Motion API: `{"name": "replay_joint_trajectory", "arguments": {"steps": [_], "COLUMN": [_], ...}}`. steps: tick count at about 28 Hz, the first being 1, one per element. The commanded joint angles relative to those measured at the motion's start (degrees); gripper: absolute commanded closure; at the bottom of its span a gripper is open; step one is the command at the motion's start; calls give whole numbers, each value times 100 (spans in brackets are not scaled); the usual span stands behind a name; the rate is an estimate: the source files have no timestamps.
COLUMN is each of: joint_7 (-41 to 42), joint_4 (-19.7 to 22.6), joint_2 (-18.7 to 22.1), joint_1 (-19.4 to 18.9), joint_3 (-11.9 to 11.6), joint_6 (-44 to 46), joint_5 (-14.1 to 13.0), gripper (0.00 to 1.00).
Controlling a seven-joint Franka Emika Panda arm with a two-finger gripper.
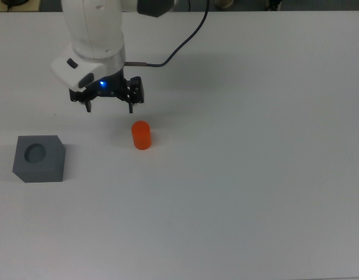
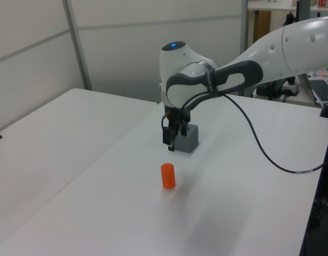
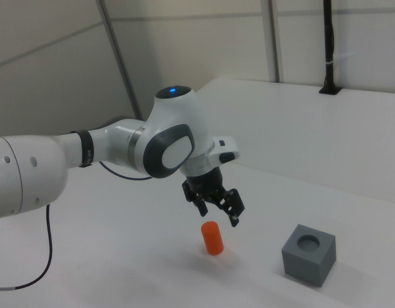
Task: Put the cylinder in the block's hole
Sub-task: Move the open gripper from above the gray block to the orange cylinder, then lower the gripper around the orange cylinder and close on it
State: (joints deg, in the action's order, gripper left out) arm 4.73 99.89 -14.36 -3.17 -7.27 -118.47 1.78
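Note:
The orange cylinder [image 1: 141, 135] stands upright on the white table [image 1: 255, 175]; it also shows in the left view [image 2: 168, 176] and the right view [image 3: 212, 238]. The dark grey block [image 1: 39, 158] sits at the top view's left, its round hole [image 1: 35, 153] facing up and empty. My gripper [image 1: 110, 109] hangs open with nothing between its fingers, above the table and just up-left of the cylinder in the top view. In the right view the gripper [image 3: 219, 217] hovers slightly above the cylinder's top. In the left view it partly covers the block [image 2: 190, 138].
A black cable [image 1: 185, 35] runs from the wrist toward the table's far edge. The white arm [image 2: 270, 48] reaches in from the left view's right. Grey wall panels [image 2: 41, 42] stand behind the table.

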Motion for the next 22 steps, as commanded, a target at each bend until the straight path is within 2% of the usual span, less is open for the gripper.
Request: {"name": "replay_joint_trajectory", "arguments": {"steps": [1,7,15,18,19,20,22], "joint_7": [98,28,19,10,10,10,10], "joint_4": [416,470,426,426,426,426,417], "joint_2": [39,-197,-365,-383,-392,-400,-409], "joint_1": [-17,-26,-35,-35,-35,-35,-35], "joint_3": [208,436,463,463,463,463,463], "joint_6": [-474,-730,-739,-739,-739,-739,-739], "joint_5": [50,50,155,269,278,279,279], "gripper": [0,0,0,24,42,47,49]}}
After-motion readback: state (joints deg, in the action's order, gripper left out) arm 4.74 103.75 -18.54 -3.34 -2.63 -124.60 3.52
